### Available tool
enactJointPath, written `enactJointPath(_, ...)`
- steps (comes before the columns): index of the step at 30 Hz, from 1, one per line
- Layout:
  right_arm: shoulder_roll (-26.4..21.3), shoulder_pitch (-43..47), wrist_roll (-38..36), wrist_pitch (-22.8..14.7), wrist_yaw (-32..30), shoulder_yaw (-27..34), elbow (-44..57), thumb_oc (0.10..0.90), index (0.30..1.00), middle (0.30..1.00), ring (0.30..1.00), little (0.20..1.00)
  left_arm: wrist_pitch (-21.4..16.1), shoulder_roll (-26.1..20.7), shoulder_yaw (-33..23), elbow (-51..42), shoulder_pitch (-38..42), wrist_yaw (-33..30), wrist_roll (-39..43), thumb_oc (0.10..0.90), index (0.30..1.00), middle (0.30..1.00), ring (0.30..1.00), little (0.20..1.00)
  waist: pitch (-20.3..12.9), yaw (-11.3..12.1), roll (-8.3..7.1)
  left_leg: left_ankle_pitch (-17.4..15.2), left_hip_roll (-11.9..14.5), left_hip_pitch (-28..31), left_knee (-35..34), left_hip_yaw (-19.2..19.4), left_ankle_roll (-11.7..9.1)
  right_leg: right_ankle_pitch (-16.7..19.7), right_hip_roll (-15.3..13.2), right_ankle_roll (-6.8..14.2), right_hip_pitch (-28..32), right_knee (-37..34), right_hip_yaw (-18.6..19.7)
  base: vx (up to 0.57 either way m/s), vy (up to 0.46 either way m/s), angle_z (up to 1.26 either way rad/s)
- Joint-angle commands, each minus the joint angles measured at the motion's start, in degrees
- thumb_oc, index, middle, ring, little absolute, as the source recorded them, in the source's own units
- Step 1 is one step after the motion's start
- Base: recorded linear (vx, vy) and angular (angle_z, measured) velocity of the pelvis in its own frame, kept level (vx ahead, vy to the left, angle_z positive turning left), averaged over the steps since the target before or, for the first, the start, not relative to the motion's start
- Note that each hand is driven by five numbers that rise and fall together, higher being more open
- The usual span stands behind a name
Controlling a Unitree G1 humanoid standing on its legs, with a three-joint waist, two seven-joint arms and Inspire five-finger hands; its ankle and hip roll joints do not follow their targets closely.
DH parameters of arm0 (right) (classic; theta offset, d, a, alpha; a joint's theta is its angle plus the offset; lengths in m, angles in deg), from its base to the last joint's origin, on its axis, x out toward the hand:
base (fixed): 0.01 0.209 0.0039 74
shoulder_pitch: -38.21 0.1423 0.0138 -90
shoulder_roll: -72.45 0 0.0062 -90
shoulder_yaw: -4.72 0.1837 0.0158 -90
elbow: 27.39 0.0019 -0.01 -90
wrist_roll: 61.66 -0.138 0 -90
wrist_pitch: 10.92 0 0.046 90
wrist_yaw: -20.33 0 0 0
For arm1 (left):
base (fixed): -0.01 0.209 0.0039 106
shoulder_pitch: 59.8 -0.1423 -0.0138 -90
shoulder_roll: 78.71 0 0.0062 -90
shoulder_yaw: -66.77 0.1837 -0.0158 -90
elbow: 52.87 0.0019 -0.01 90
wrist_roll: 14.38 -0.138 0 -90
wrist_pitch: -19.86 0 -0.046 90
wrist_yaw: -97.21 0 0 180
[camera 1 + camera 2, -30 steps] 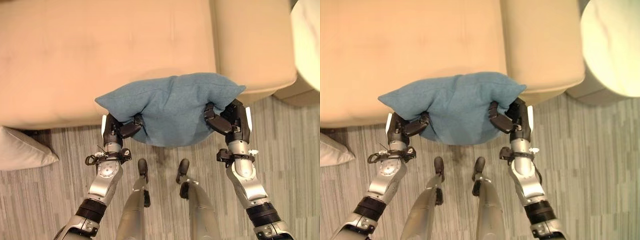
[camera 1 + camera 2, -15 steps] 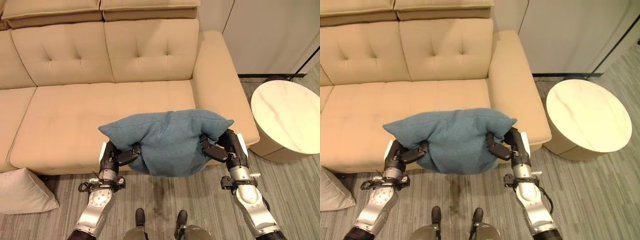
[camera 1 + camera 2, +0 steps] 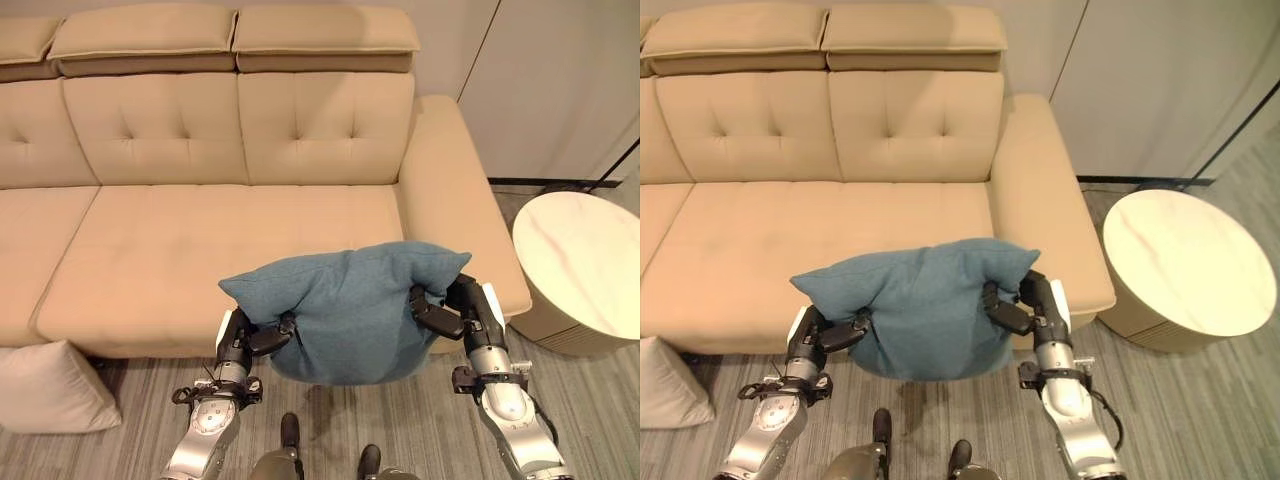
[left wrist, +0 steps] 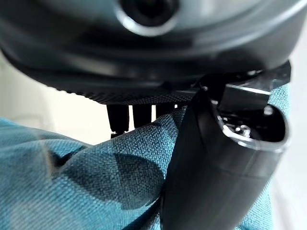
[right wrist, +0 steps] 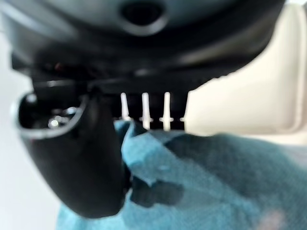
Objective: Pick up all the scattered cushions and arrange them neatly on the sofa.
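Blue cushion (image 3: pixel 350 310): held up between the two hands in the lower middle of the frame, in front of the sofa's front edge – its upper corners stick out past each hand, and its body sags below them.
Left hand (image 3: pixel 243 338): at the cushion's left end, lower left of centre; the thumb lies on the cloth and the fingers (image 4: pixel 132 116) curl behind a fold, pinching the fabric.
Right hand (image 3: pixel 462 310): at the cushion's right end, lower right of centre; thumb on the near face, fingers (image 5: pixel 144 111) tucked over the top of the cloth – closed on the cushion.
Sofa (image 3: pixel 180 240): beige, with a tufted back and headrests, across the upper and middle frame; its seat is bare, and its right armrest is just behind the right hand.
White cushion (image 3: pixel 50 385): on the floor at the lower left edge, touching the base of the sofa.
Round side table (image 3: pixel 585 260): pale marbled top, at the right edge, just beside the sofa's armrest.
Floor (image 3: pixel 420 420): grey striped, along the bottom of the frame.
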Motion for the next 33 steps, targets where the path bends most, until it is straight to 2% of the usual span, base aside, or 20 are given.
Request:
enactJointPath(1,0.7,7.0,0.2,-7.0,1.2,0.8,6.5,0.400,0.300,0.300,0.300,0.300,-7.2,-1.0,-2.2,-8.4,5.1,2.5,-2.2,0.400,0.300,0.300,0.300,0.300,-5.0,1.6,-1.20,-8.6,0.1,1.2,3.6,0.6,-1.0,0.3,-0.6,3.6,3.8,2.9,2.7,0.15,0.191,-0.03)
enactJointPath(5,2.0,7.5,-0.4,-7.0,2.4,0.0,6.5,0.400,0.300,0.300,0.300,0.300,-7.1,-1.6,-3.1,-8.9,4.1,2.7,-2.4,0.400,0.300,0.300,0.300,0.300,-3.8,1.2,-0.15,-10.0,-0.5,4.3,3.0,0.6,1.3,3.4,-1.3,4.9,-0.9,13.4,5.6,0.10,0.149,-0.09)
enactJointPath(6,2.0,7.5,-0.4,-7.0,2.4,0.0,6.5,0.400,0.300,0.300,0.300,0.300,-7.1,-1.6,-3.2,-8.9,4.1,2.7,-2.4,0.400,0.300,0.300,0.300,0.300,-3.8,1.3,-0.19,-10.0,-0.6,4.4,3.0,0.7,1.4,3.3,-1.3,4.9,-1.0,13.6,5.8,0.08,0.068,-0.12)
enactJointPath(8,2.1,7.2,0.0,-7.0,2.5,0.2,6.4,0.400,0.300,0.300,0.300,0.300,-7.1,-1.3,-3.1,-8.6,4.2,2.8,-2.6,0.400,0.300,0.300,0.300,0.300,-3.7,0.7,0.20,-10.2,-1.0,6.0,2.1,-0.4,1.6,2.5,0.6,4.3,-3.0,14.0,8.5,0.12,0.048,0.07)
enactJointPath(9,2.0,7.0,0.3,-7.1,2.4,0.4,6.4,0.400,0.300,0.300,0.300,0.300,-7.1,-1.0,-3.0,-8.4,4.3,2.7,-2.6,0.400,0.300,0.300,0.300,0.300,-3.6,0.3,0.44,-10.2,-1.2,6.6,1.5,-1.0,1.6,1.4,2.0,3.7,-4.0,12.6,9.8,0.25,-0.011,0.18)
enactJointPath(10,1.5,7.7,0.1,-7.1,2.1,0.3,6.1,0.400,0.300,0.300,0.300,0.300,-7.1,-0.4,-2.6,-8.2,4.7,2.8,-2.2,0.400,0.300,0.300,0.300,0.300,-3.6,-0.6,0.21,-10.7,-2.1,8.1,0.5,-1.9,1.5,2.3,3.5,3.1,-5.4,4.6,12.1,0.21,-0.025,0.18)
enactJointPath(13,1.0,7.6,0.1,-7.1,1.9,0.2,5.9,0.400,0.300,0.300,0.300,0.300,-7.1,0.0,-2.4,-7.9,5.2,2.9,-1.9,0.400,0.300,0.300,0.300,0.300,-3.3,-1.4,0.10,-11.3,-2.5,9.4,0.1,-3.1,1.3,4.5,4.8,3.4,-6.8,0.5,13.5,0.15,-0.056,0.17)
enactJointPath(17,0.5,6.3,0.2,-7.0,2.1,1.4,5.5,0.400,0.300,0.300,0.300,0.300,-7.4,0.9,-1.7,-7.3,5.3,3.8,-2.1,0.400,0.300,0.300,0.300,0.300,-4.1,-1.7,-0.56,-12.1,-2.6,10.4,0.7,-4.4,0.0,5.3,5.3,2.7,-3.1,-4.1,13.8,0.15,-0.156,0.43)
enactJointPath(18,0.0,4.3,0.1,-7.0,1.9,2.9,5.6,0.400,0.300,0.300,0.300,0.300,-7.2,1.7,-1.1,-6.9,5.4,4.6,-1.1,0.400,0.300,0.300,0.300,0.300,-4.6,-2.3,-0.93,-12.9,-1.3,9.9,2.9,-4.7,-2.1,5.2,5.7,1.8,-0.7,-6.3,12.6,0.17,-0.224,0.60)
enactJointPath(19,0.0,4.3,0.1,-7.0,1.9,2.9,5.6,0.400,0.300,0.300,0.300,0.300,-7.2,1.7,-1.0,-6.9,5.3,4.6,-1.1,0.400,0.300,0.300,0.300,0.300,-4.6,-2.4,-0.90,-13.0,-1.3,9.8,3.1,-4.9,-2.1,5.3,5.7,1.8,-0.6,-6.4,12.5,0.16,-0.298,0.63)
enactJointPath(20,-0.3,3.8,-0.5,-7.2,1.4,3.9,5.6,0.400,0.300,0.300,0.300,0.300,-7.1,2.1,-0.3,-6.4,6.4,4.7,-0.6,0.400,0.300,0.300,0.300,0.300,-4.1,-2.9,-1.41,-12.3,-0.2,7.2,8.3,-4.4,-3.6,5.0,5.8,1.1,0.6,-7.1,11.3,0.03,-0.151,0.73)
enactJointPath(22,-0.8,3.7,-0.9,-7.3,1.1,4.3,5.5,0.400,0.300,0.300,0.300,0.300,-7.0,2.3,0.2,-6.2,7.0,4.6,-0.3,0.400,0.300,0.300,0.300,0.300,-3.3,-3.2,-1.91,-11.3,0.8,3.3,14.6,-3.7,-4.3,4.7,5.5,0.4,1.5,-7.4,10.2,0.03,-0.146,0.43)
enactJointPath(24,-0.9,3.6,-1.1,-7.0,1.1,4.4,5.4,0.400,0.300,0.300,0.300,0.300,-7.0,2.4,0.2,-6.1,7.0,4.6,0.0,0.400,0.300,0.300,0.300,0.300,-3.2,-3.4,-1.93,-11.1,1.4,2.0,16.1,-3.1,-4.3,4.4,5.5,0.1,1.7,-7.4,9.8,0.05,-0.052,0.38)
enactJointPath(26,-1.1,3.4,-1.1,-6.9,1.0,4.6,5.3,0.400,0.300,0.300,0.300,0.300,-6.8,2.3,0.2,-6.2,7.0,4.7,-0.1,0.400,0.300,0.300,0.300,0.300,-3.2,-3.1,-2.32,-11.7,1.4,0.0,15.6,-2.6,-3.6,3.9,5.3,0.0,2.3,-7.8,9.4,0.10,-0.023,0.22)
enactJointPath(29,-1.0,3.4,-1.3,-6.9,0.8,4.8,4.9,0.400,0.300,0.300,0.300,0.300,-6.4,2.2,0.0,-6.4,6.5,4.7,-0.5,0.400,0.300,0.300,0.300,0.300,-3.6,-2.6,-2.65,-10.1,0.6,-1.7,11.4,-2.8,-3.3,3.4,5.5,0.1,3.3,-8.5,9.6,0.13,0.004,0.06)
enactJointPath(31,-0.7,3.5,-1.4,-6.7,0.4,4.4,4.4,0.400,0.300,0.300,0.300,0.300,-6.0,2.1,-0.4,-6.5,6.4,4.3,-0.9,0.400,0.300,0.300,0.300,0.300,-3.6,-1.5,-2.12,-5.5,0.3,-3.7,5.8,-3.0,-4.0,2.2,6.8,-0.1,4.9,-9.0,10.5,0.21,0.074,-0.12)
enactJointPath(32,-0.6,3.7,-1.6,-6.4,0.5,4.2,3.9,0.400,0.300,0.300,0.300,0.300,-6.1,1.9,-0.7,-6.6,6.0,4.3,-0.9,0.400,0.300,0.300,0.300,0.300,-3.4,-0.9,-2.01,-4.3,0.4,-5.0,5.2,-3.0,-4.3,1.5,7.2,-0.2,5.7,-9.1,11.1,0.28,0.125,-0.34)
enactJointPath(33,-0.4,3.6,-1.5,-6.5,0.7,4.1,3.9,0.400,0.300,0.300,0.300,0.300,-6.0,1.8,-0.8,-6.8,5.4,4.6,-1.0,0.400,0.300,0.300,0.300,0.300,-3.6,-0.8,-1.89,-4.4,0.5,-4.2,4.2,-2.7,-4.1,1.4,7.4,-0.2,6.1,-9.2,11.2,0.25,0.134,-0.37)
